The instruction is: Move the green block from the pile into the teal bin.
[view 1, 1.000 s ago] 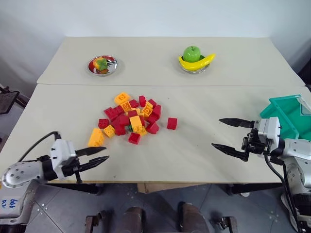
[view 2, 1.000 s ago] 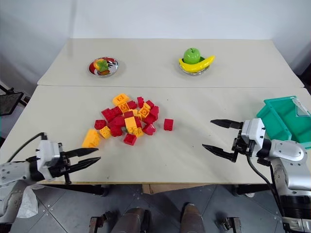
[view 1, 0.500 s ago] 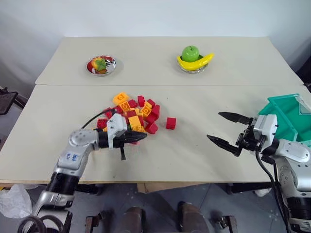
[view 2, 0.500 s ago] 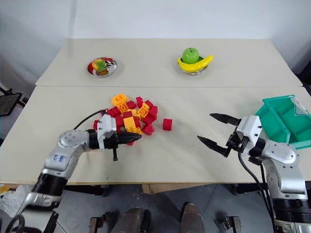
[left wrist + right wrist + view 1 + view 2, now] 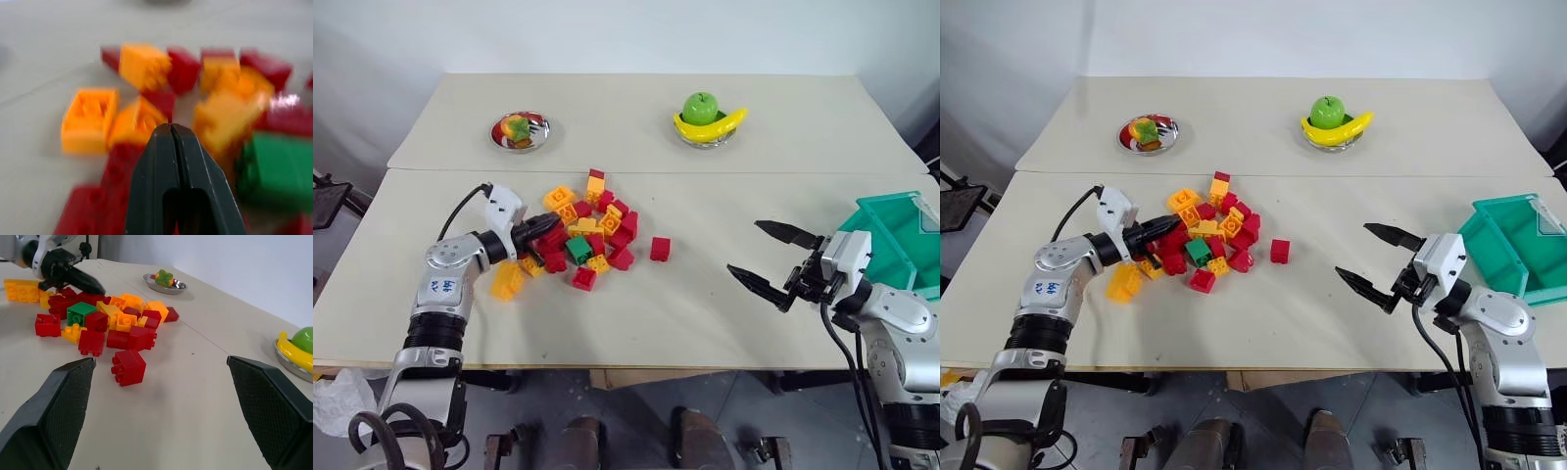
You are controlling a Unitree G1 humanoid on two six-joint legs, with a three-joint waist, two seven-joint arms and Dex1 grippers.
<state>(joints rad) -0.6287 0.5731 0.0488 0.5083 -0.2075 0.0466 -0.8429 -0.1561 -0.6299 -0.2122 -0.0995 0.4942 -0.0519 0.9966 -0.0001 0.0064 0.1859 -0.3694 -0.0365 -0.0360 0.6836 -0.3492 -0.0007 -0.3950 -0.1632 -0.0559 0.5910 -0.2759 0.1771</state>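
Bright, even indoor light; one wrist picture badly blurred

The pale beige desk [image 5: 705, 294] is evenly lit, with soft short shadows beneath the heap of red, orange and yellow plastic studded bricks [image 5: 582, 235]. In the left wrist view the bricks smear with motion blur, with a glare spot at 3 o'clock. In the right wrist view the near black textured fingers [image 5: 58, 406] look soft.

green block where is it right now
In the left eye view the green block lies in the pile, near its front middle among red and orange bricks, just right of the left gripper.
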